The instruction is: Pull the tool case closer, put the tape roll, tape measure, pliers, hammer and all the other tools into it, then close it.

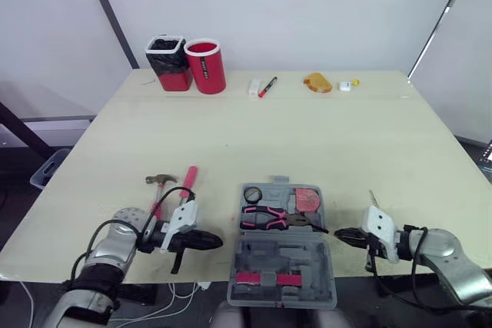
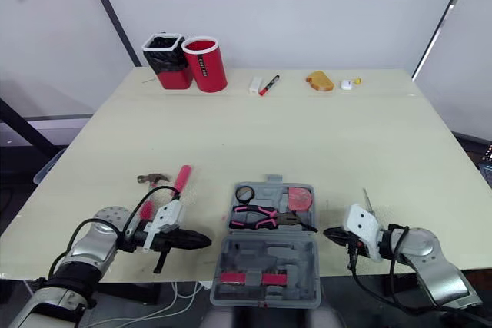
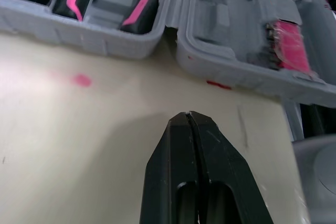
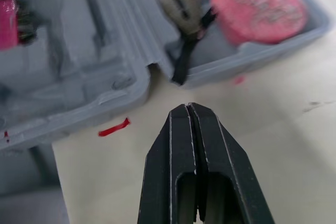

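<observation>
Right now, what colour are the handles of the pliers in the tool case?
Black with pink inlays; the pliers show best in the left eye view.

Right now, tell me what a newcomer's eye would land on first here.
The open grey tool case sits at the near edge of the table, with pink-handled pliers and a red tape measure inside. The left gripper and right gripper, both shut, flank it, pointing at it. A pink-handled hammer lies on the table left of the case, outside it.
</observation>
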Robot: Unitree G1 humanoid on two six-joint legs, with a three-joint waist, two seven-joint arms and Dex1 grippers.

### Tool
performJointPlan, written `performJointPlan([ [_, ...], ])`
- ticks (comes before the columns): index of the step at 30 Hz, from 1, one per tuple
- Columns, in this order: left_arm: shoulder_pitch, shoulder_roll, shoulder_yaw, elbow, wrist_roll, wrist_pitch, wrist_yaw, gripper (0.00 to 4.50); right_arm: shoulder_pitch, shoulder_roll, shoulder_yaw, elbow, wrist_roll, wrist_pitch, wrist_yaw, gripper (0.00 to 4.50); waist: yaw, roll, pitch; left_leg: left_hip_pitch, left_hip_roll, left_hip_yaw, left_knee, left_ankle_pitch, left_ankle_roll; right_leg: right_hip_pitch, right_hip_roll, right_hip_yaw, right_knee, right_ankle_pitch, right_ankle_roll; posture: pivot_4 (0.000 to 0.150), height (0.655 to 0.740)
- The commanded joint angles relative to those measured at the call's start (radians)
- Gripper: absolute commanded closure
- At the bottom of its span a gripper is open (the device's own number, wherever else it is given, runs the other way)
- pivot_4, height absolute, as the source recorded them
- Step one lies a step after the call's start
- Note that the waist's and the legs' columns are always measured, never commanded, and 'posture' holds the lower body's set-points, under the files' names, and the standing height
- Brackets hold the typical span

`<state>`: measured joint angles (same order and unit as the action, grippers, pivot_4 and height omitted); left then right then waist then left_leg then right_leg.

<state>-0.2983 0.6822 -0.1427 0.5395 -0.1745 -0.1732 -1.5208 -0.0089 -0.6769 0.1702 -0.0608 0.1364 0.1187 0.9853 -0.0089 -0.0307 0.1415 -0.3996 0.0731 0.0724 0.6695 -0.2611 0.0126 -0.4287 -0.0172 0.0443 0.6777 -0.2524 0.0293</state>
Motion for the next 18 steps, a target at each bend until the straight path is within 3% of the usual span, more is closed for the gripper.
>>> performJointPlan([
  [1, -0.026, -0.017, -0.014, 0.038, 0.018, -0.030, 0.003, 4.46, -0.024, 0.011, 0.022, 0.015, -0.017, -0.017, 0.005, 4.50, -0.001, 0.000, 0.000, 0.000, 0.000, 0.000, 0.000, 0.000, 0.000, 0.000, 0.000, 0.000, 0.000, 0.000, 0.000, 0.150, 0.7400],
  [18, -0.077, -0.057, -0.029, 0.154, 0.041, -0.082, 0.007, 4.46, -0.072, 0.063, 0.073, 0.086, -0.059, -0.051, 0.011, 4.50, -0.001, 0.001, 0.000, 0.002, 0.000, -0.001, 0.001, 0.000, 0.000, 0.002, 0.001, 0.000, 0.002, 0.000, 0.000, 0.150, 0.7400],
])
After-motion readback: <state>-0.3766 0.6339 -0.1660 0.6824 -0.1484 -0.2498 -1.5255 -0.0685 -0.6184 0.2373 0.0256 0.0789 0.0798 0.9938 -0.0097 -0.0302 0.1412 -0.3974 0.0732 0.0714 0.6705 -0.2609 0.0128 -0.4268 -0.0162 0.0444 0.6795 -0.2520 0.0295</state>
